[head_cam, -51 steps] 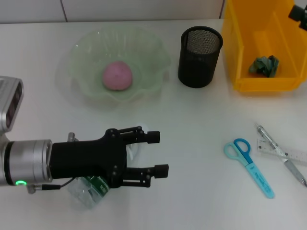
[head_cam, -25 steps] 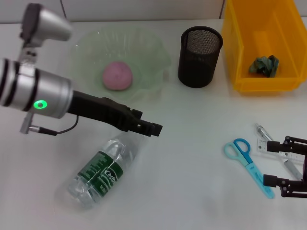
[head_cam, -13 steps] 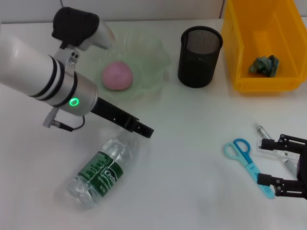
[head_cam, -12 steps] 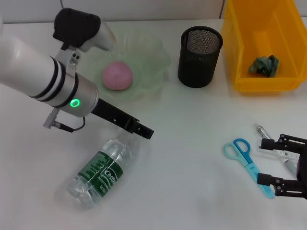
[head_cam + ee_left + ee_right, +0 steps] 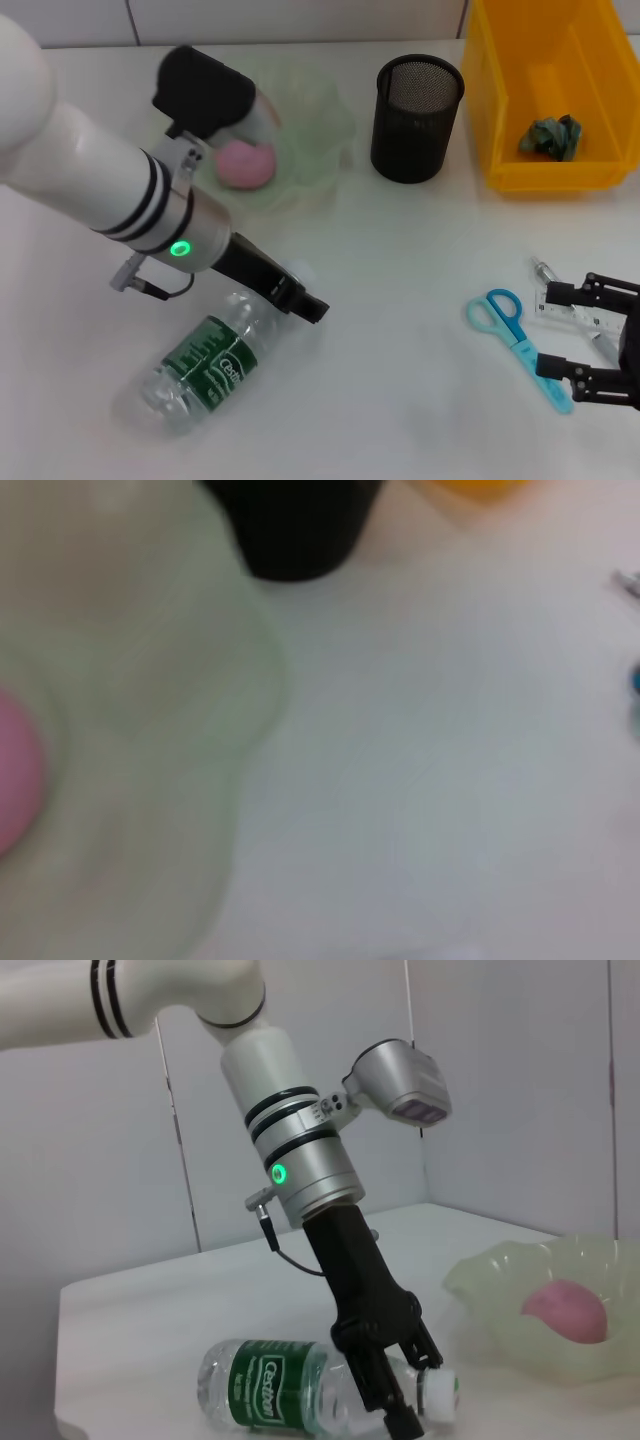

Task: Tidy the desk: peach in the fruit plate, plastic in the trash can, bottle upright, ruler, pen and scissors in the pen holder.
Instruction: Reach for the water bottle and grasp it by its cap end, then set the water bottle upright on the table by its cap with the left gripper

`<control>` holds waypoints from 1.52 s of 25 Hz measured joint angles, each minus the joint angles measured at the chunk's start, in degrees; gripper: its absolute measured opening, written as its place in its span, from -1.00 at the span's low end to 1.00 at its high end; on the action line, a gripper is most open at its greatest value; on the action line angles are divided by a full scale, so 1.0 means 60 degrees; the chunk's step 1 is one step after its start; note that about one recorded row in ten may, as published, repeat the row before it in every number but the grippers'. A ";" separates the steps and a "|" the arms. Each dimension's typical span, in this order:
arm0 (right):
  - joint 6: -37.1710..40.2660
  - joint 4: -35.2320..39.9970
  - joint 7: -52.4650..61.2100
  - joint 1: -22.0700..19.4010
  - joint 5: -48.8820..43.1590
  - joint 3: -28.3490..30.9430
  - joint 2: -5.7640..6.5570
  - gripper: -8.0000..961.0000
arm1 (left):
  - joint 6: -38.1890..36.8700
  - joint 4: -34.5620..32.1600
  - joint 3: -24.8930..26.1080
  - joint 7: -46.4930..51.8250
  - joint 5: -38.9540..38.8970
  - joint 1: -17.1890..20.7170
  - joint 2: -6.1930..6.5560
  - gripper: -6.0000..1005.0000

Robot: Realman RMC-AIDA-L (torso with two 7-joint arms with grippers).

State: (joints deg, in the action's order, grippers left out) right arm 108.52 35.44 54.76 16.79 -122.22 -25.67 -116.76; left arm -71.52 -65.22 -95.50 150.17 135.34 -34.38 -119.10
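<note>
Straddling the lying bottle's (image 5: 215,355) neck, my left gripper (image 5: 300,300) brackets it, grip unconfirmed; my right gripper (image 5: 590,335), jaws spread, hovers beside the scissors (image 5: 515,335).

white left arm (image 5: 70,170), black bands, green led, silver wrist, black tool (image 5: 290,297).

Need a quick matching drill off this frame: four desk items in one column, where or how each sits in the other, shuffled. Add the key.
Items:
1. peach
2. bottle
3. scissors
4. crumpled plastic

Places or states:
A. inside the yellow bin
B. lying on its side under the left hand
C. in the green plate
D. flat on the table beside the right hand

Pairs: 1-C, 2-B, 3-D, 4-A
</note>
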 joint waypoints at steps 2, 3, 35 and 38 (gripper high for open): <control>0.0000 -0.0002 -0.0003 -0.0001 0.0002 0.0027 0.0002 0.64 | 0.0082 -0.0101 -0.0123 -0.0071 0.0001 0.0062 0.0000 0.55; 0.0000 -0.0003 -0.0004 -0.0001 0.0002 0.0030 0.0003 0.64 | 0.0082 -0.0101 -0.0123 -0.0071 0.0001 0.0062 0.0000 0.52; -0.0253 -0.0610 -0.0228 0.0397 0.0213 0.0073 0.0005 0.64 | -0.1721 0.1057 0.3277 -0.9319 -0.8392 0.2727 0.0106 -0.10; -0.0260 -0.0674 -0.0266 0.0451 0.0231 0.0074 0.0010 0.64 | -0.2273 0.2146 0.3694 -1.0588 -0.9171 0.2596 0.0104 -0.10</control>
State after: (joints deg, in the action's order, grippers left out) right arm 106.96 31.39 53.17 19.50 -120.83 -25.22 -116.70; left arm -85.16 -52.35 -73.34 86.64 80.31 -18.81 -118.48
